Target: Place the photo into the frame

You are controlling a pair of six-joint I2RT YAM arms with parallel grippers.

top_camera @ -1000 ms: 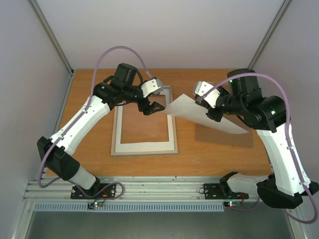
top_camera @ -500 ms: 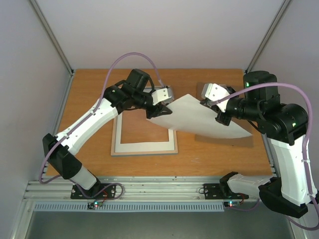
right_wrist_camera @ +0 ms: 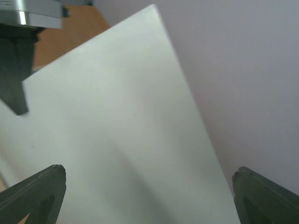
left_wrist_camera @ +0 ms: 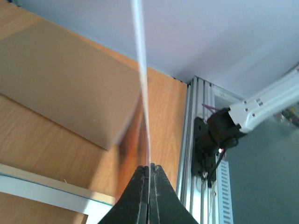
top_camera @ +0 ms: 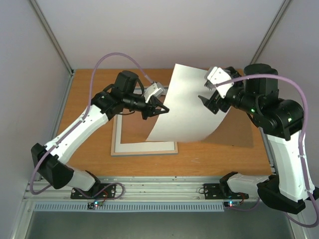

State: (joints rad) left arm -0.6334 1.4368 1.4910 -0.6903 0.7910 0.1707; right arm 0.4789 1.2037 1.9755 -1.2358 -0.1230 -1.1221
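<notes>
The photo hangs upright over the table's middle, its plain white back toward the top camera, its lower right part curling. My left gripper is shut on its left edge; in the left wrist view the sheet shows edge-on, rising from the closed fingertips. My right gripper stands open at the photo's right side, and the sheet fills the space ahead of its spread jaws. The frame lies flat below the left gripper, with a white mat in it.
A flat brown backing board lies on the wooden table to the right of the frame, partly behind the photo; it also shows in the left wrist view. The aluminium rail with both arm bases runs along the near edge.
The left gripper moved to the photo's left edge and shut on it. The right gripper opened and let go. The photo swung from a low slope up to standing.
</notes>
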